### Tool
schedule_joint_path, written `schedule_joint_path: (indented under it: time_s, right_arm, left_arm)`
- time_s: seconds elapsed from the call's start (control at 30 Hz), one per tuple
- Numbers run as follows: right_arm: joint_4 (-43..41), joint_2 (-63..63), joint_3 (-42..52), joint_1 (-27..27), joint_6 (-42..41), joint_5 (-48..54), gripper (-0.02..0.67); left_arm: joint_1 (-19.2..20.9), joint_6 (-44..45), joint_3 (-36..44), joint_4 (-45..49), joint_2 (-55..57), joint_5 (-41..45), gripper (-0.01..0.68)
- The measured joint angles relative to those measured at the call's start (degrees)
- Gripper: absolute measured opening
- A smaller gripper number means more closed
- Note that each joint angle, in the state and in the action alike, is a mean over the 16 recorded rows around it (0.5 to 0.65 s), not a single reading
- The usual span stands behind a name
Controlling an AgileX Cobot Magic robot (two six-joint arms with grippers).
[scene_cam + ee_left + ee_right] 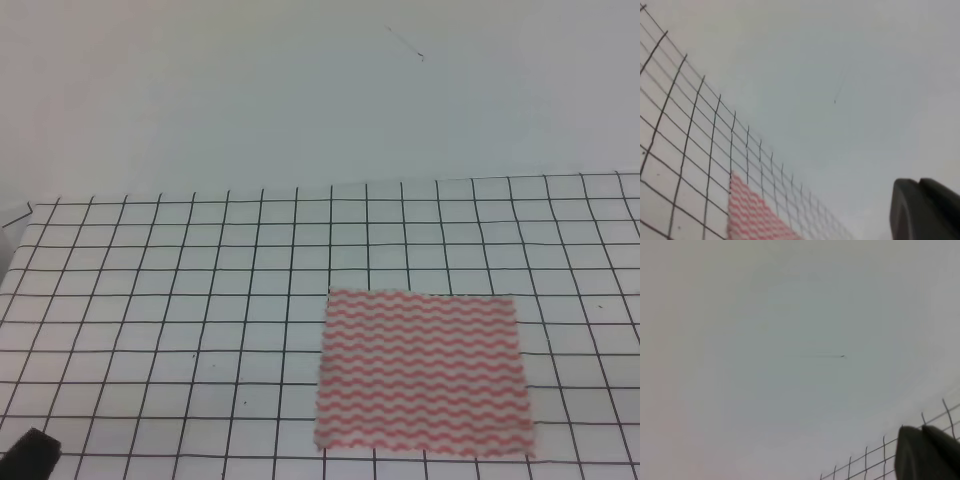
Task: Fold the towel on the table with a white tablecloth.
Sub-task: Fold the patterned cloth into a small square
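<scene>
The towel (422, 372), pink-red and white with wavy stripes, lies flat and unfolded on the table with a white tablecloth (150, 300), right of centre and near the front edge. The left wrist view shows one corner of the towel (752, 215) on the gridded cloth (670, 150). A dark bit of my left gripper (30, 457) pokes in at the bottom left corner, far from the towel. One dark finger (925, 210) fills the corner of the left wrist view, and another finger (927, 455) shows in the right wrist view. Neither touches anything I can see.
A plain pale wall rises behind the table's far edge (320, 188). The right wrist view shows mostly wall and a sliver of the grid cloth (875, 462).
</scene>
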Motion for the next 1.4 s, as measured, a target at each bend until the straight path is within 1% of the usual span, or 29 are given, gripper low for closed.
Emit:
schedule_joint_path:
  time_s: [0.2,0.3,0.4,0.5,0.6,0.73,0.87,1.0,1.1,1.2,1.4]
  right_arm:
    - [2.0,0.0,-3.8,0.0,-13.6,2.4,-0.001]
    - [1.2,0.1,-6.9,0.0,-19.0,2.2,-0.001]
    - [-1.7,0.8,-10.9,0.0,-22.2,1.4,-0.001]
    - [-6.2,2.5,-15.5,0.0,-23.0,0.7,-0.001]
    - [-12.4,5.3,-20.3,0.0,-21.8,1.0,-0.001]
    - [-21.8,10.5,-26.6,0.0,-17.0,3.2,-0.001]
    - [-30.3,16.4,-31.8,0.3,-10.9,6.9,-0.001]
    - [-36.5,21.9,-35.3,1.0,-5.3,11.0,-0.001]
    - [-39.2,25.4,-36.7,1.5,-2.5,13.4,-0.001]
    - [-40.2,28.3,-37.3,2.0,-1.0,15.0,-0.001]
    - [-40.4,33.1,-37.4,3.0,-0.6,15.0,-0.001]
  left_arm:
    - [0.0,10.3,-2.9,-0.3,0.0,4.7,-0.002]
    - [0.0,15.3,-5.5,1.3,0.2,6.3,-0.002]
    - [0.0,18.5,-8.9,4.0,1.1,7.1,-0.002]
    - [-0.1,20.0,-12.9,7.9,3.0,7.6,-0.002]
    - [-0.8,21.0,-16.7,12.2,5.4,7.3,-0.002]
    - [-2.5,21.9,-21.4,17.6,9.9,6.5,-0.001]
    - [-5.6,22.8,-24.9,21.3,15.1,5.7,-0.002]
    - [-9.7,24.0,-26.8,23.3,19.9,5.2,-0.002]
    - [-12.5,24.7,-27.5,24.0,23.4,5.4,-0.002]
    - [-14.8,25.0,-27.9,24.0,26.8,6.7,-0.002]
    - [-17.3,25.3,-29.5,23.8,33.3,9.7,-0.001]
